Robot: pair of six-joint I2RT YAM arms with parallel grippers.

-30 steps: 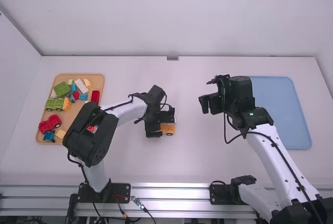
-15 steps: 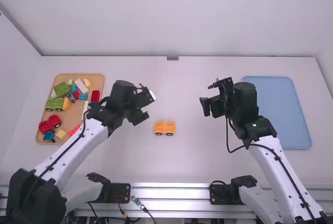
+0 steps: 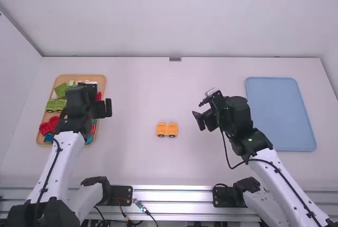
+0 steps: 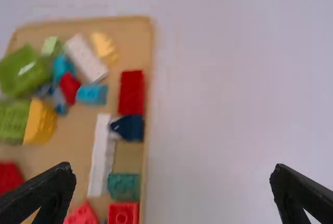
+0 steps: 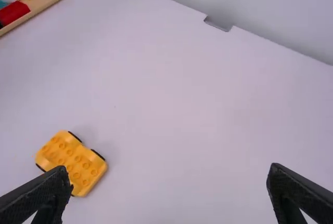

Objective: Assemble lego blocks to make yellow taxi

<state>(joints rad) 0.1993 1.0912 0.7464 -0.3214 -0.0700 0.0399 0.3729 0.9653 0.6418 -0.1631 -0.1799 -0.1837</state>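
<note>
Between my spread, empty left gripper (image 4: 173, 182) and right gripper (image 5: 169, 182), the yellow plastic wheeled base (image 5: 72, 162) stands ready; I judge the taxi's upper blocks remain unadded.

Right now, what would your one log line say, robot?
Left gripper: open, over tray edge | Right gripper: open, empty | Yellow wheeled base: on table, between grippers, nothing on top

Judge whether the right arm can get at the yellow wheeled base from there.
Probably yes: the yellow wheeled base sits studs up, near the open right hand, and I see nothing between them. The left hand is over by the tan tray, out of the way.
</note>
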